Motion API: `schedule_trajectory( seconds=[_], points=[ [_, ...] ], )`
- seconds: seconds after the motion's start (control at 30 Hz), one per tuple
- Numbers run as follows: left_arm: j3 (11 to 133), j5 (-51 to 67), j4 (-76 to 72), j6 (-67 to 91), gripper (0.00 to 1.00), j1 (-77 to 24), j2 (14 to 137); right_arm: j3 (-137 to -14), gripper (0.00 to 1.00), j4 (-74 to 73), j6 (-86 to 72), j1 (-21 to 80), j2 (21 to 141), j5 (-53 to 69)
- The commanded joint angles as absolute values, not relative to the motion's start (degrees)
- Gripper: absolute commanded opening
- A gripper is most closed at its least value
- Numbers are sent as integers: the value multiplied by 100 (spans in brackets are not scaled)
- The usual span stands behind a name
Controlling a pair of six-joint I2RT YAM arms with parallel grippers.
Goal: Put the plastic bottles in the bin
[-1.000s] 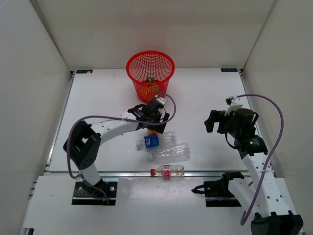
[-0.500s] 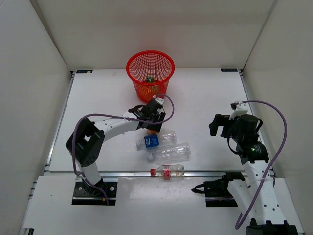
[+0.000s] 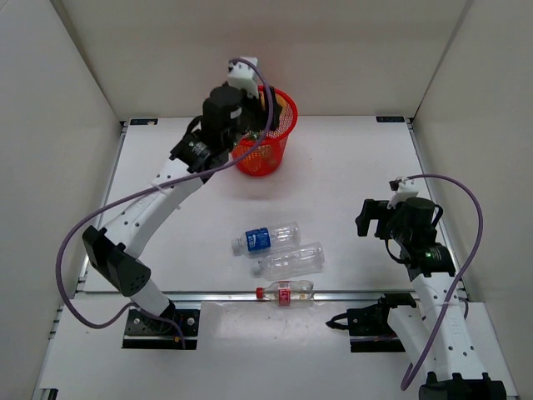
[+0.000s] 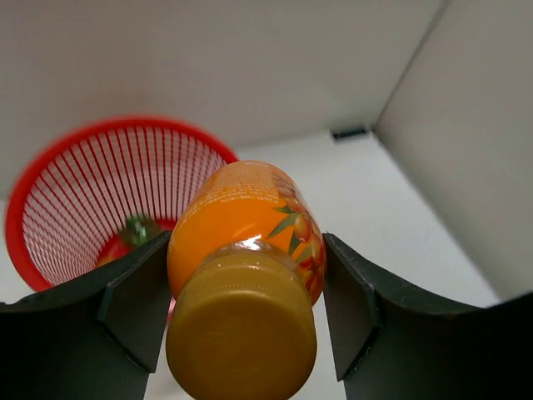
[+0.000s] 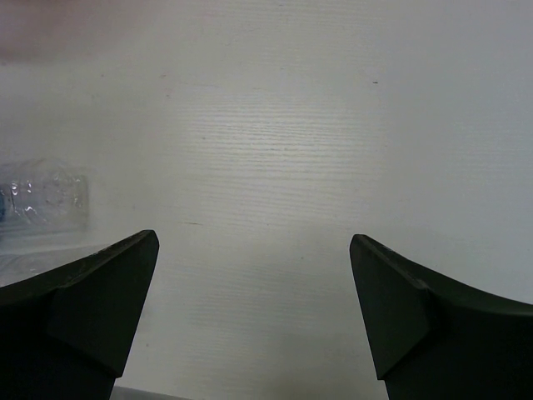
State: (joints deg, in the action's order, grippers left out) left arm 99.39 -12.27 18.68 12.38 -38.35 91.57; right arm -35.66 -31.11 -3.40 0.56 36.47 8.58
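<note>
I have the left end effector [image 4: 243,279] clamped on a smooth, round orange bottle [image 4: 246,212], mustard cap toward the camera, by the red lattice bin [image 4: 67,200]. Right end effector [image 5: 254,275] apart over the white desk [image 5: 275,125].

overhead looking down, wrists close, bin [image 3: 283,133] shared

I work on a white table [image 3: 350,175] filling the middle of the top view. It is boxed in by a plain pale back wall [image 3: 266,50] across the top, a left wall [image 3: 50,167] and a right wall [image 3: 491,125]. Small black brackets [image 3: 143,122] sit at its far corners. The light is soft and even.
</note>
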Motion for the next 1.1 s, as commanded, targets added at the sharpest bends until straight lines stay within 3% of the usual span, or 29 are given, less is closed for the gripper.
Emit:
schedule_trajectory(
  seconds=[0.0, 0.17, 0.27, 0.33, 0.43, 0.63, 0.83, 1.07],
  points=[
    [10554, -1546, 1328, 1107, 37, -3525, 9692, -3525, 97, -3023, -246, 9, 3665, 897],
    [11723, -1398, 1424, 1564, 37, -2884, 10819, -3507, 96, -2971, -255, 9, 3735, 818],
    [12074, -1162, 1589, 1819, 52, -2655, 11302, -3515, 96, -3015, -237, 35, 3770, 844],
    [12391, -977, 1844, 1925, 82, -2532, 11600, -3533, 96, -3024, -211, 9, 3771, 844],
    [12472, -897, 1942, 1873, 98, -2531, 11515, -3586, 97, -3094, -124, 44, 3700, 870],
    [11559, -1125, 2109, 1582, 98, -2742, 10374, -3551, 98, -2848, -184, 395, 3656, 1019],
    [8453, -1564, 2856, 1731, 99, -3085, 8135, -3498, 97, -2497, -228, 1438, 3866, 1292],
    [5548, -1177, 4356, 2924, 98, -2839, 5769, -3726, 97, -1856, -53, 2969, 4578, 1098]
  ],
)
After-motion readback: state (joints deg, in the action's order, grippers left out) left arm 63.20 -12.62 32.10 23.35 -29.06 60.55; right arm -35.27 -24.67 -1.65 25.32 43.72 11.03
